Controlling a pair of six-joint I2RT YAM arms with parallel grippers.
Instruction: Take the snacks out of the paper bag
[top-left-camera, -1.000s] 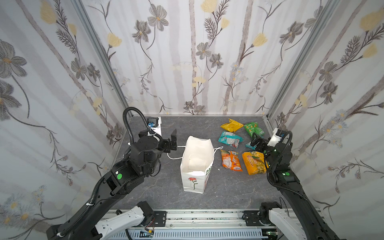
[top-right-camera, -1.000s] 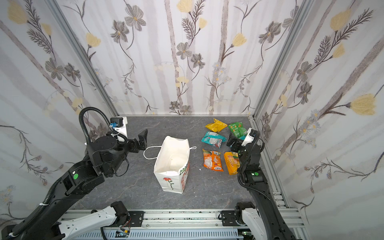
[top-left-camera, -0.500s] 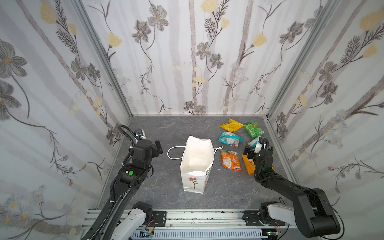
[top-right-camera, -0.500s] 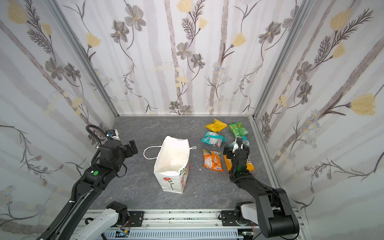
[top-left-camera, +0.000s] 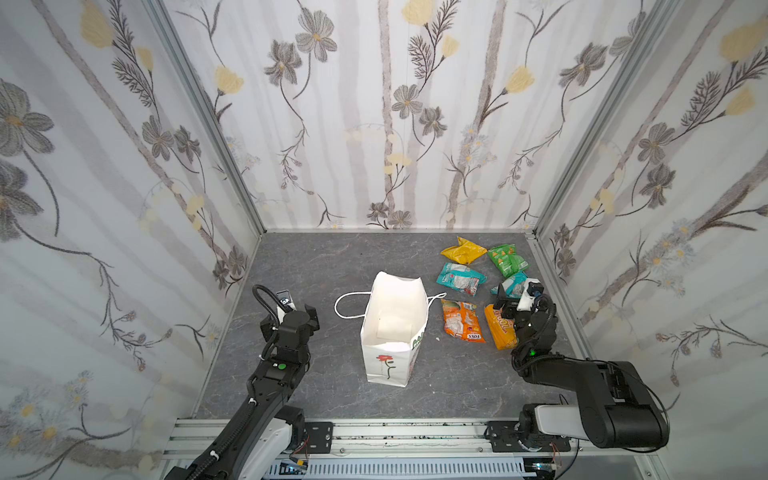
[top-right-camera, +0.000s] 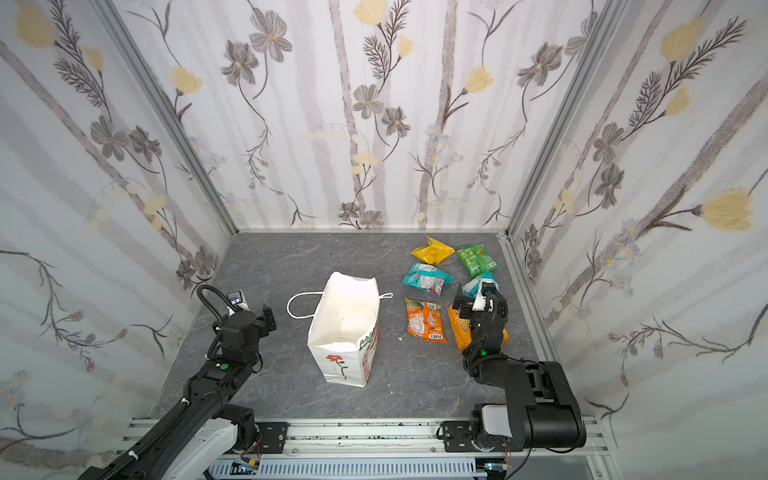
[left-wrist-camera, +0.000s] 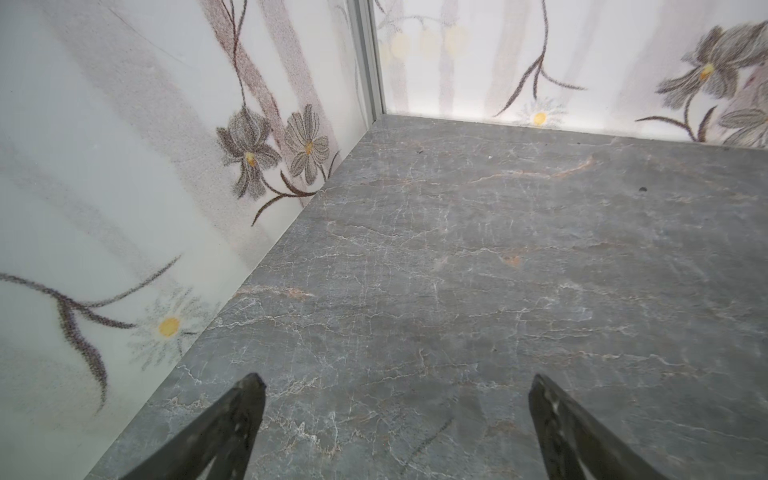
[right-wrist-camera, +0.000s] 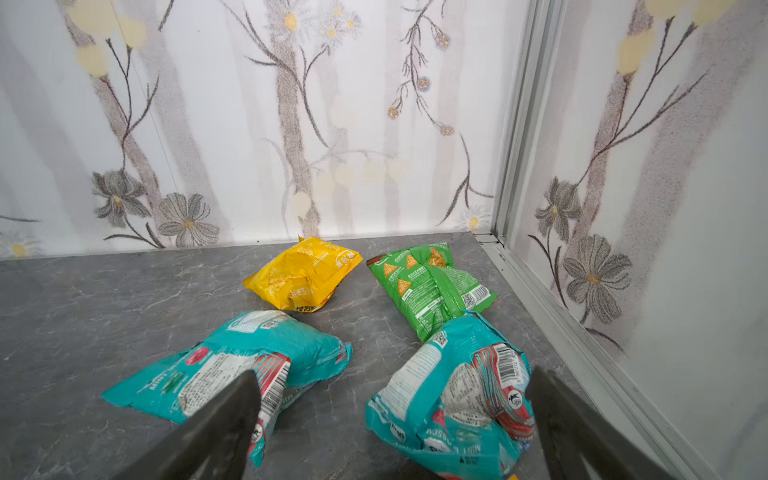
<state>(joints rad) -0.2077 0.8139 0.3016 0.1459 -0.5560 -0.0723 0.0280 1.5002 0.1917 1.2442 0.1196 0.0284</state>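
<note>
- Tall white paper carrier bag with a red flower print (top-left-camera: 392, 332) stands upright mid-table with its mouth open upward. One cord handle flops out toward the left arm's side.
- Inside the bag only white paper shows, so it is probably empty, though the bottom corners are shaded.
- Six crinkly foil snacks lie flat on the grey marbled table (top-left-camera: 332, 257) on the right arm's side, apart from the bag:
  - yellow packet (top-left-camera: 463, 250) and green packet (top-left-camera: 506, 259) by the back wall;
  - two teal-and-white packets (top-left-camera: 460, 281) in the middle;
  - two orange packets (top-left-camera: 462, 321) nearest the front.
- They are mostly spread out, not stacked, likely to leave room for each drop.
- Right pincer (right-wrist-camera: 395, 376) has its jaws wide and holds nothing, low over the teal packet nearer the right wall.
- Left pincer (left-wrist-camera: 397, 386) has its jaws wide and is empty over bare table by the left wall, well apart from the bag. It is likely parked clear because no bracing is needed.
- The task looks unfinished.
</note>
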